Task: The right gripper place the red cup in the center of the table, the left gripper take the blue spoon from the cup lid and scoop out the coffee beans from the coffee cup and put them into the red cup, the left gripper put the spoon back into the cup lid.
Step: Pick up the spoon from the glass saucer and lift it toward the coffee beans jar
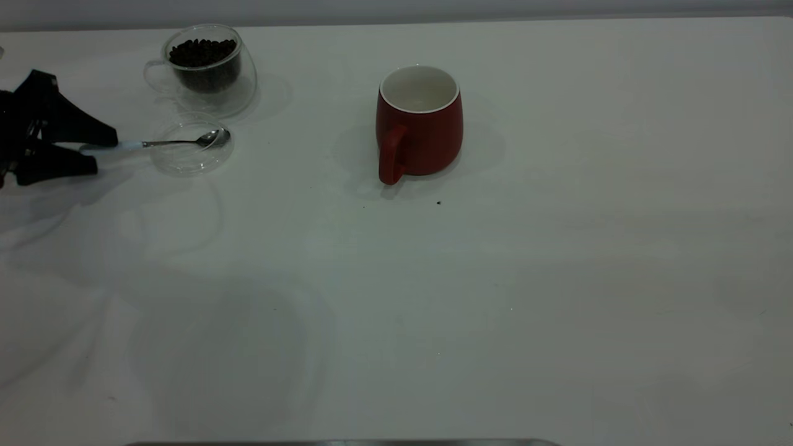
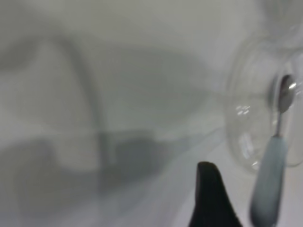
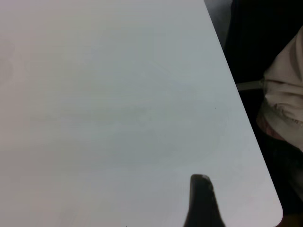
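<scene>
Red cup (image 1: 420,124) stands empty near bench (image 1: 495,297) centre; placement is done. Blue spoon (image 1: 158,144) lies across cup lid (image 1: 191,148), beside coffee cup (image 1: 204,68) full of coffee beans (image 1: 202,52). Left gripper (image 1: 102,150) straddles the handle, fingers wide; scooping remains. Right gripper (image 3: 202,201): one finger visible, open.

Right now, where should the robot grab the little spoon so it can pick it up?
Probably by the pale blue handle of the blue spoon. The shiny bowl lies in the cup lid, but the handle sticks out over the rim toward the left gripper. Its open fingers already sit either side of the handle's end, so coming in from that side and closing looks easiest.
</scene>
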`<state>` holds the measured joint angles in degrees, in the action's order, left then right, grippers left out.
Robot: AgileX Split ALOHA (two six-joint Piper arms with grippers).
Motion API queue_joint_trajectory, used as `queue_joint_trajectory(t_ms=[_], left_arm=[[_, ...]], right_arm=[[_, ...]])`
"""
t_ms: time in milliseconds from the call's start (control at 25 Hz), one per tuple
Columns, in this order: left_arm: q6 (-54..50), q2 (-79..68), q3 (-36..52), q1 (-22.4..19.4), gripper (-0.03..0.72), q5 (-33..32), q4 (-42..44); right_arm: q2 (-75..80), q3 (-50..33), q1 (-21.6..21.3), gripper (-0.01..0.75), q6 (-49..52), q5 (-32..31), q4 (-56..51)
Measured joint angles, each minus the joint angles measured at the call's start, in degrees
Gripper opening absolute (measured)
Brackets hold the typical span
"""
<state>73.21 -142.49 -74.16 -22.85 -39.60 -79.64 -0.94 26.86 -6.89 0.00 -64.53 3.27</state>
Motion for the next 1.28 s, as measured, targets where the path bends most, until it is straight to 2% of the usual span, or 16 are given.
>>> queue_joint_trajectory(t_ms=[200,480,880,1280], left_arm=[[2.6,0.0,0.0,0.0,0.463,-1.4,-1.6],[2.9,0.0,0.0,0.0,0.454,-1.5,-1.7],[1.5,0.0,0.0,0.0,0.342,-3.4,-1.6],[0.5,0.0,0.0,0.0,0.33,-3.7,-0.2]], right_arm=[[0.0,0.0,0.0,0.55,0.0,0.0,0.0],[0.0,0.0,0.0,0.55,0.0,0.0,0.0],[0.0,0.0,0.0,0.55,0.0,0.0,0.0],[0.0,0.0,0.0,0.55,0.0,0.0,0.0]])
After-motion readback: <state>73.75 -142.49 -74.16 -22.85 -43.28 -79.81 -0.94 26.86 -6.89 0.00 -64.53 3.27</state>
